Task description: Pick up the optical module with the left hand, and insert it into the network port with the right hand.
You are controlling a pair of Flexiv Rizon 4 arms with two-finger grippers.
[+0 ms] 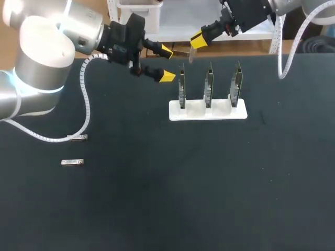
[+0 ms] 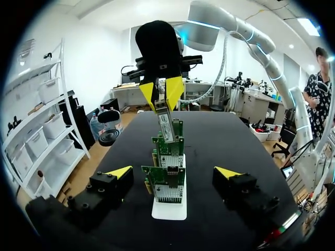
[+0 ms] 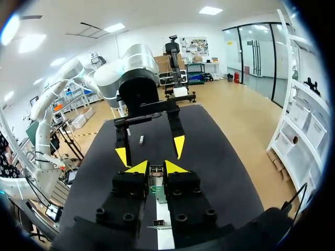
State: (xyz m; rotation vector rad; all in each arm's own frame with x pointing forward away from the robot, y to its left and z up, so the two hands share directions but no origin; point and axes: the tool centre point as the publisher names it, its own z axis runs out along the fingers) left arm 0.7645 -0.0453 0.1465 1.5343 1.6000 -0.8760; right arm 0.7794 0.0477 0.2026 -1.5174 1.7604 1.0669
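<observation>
My right gripper (image 1: pixel 197 41) hangs above the back of the table, shut on a silver optical module (image 2: pixel 166 125) that points down over the row of three upright network cards (image 1: pixel 209 86) in a white stand (image 1: pixel 208 111). In the right wrist view the module (image 3: pixel 155 184) sits between the yellow fingertips (image 3: pixel 137 167). My left gripper (image 1: pixel 167 64) is open and holds nothing. It is level with the cards, just left of the stand and facing the right gripper (image 2: pixel 162 90). In its own view the left gripper (image 2: pixel 173 172) straddles the line of cards (image 2: pixel 167 183) from a distance.
Two more silver modules lie on the black mat at the left, one (image 1: pixel 71 162) nearer the front and one (image 1: pixel 78 137) beside the left arm's white cable. The left arm's body fills the back-left corner.
</observation>
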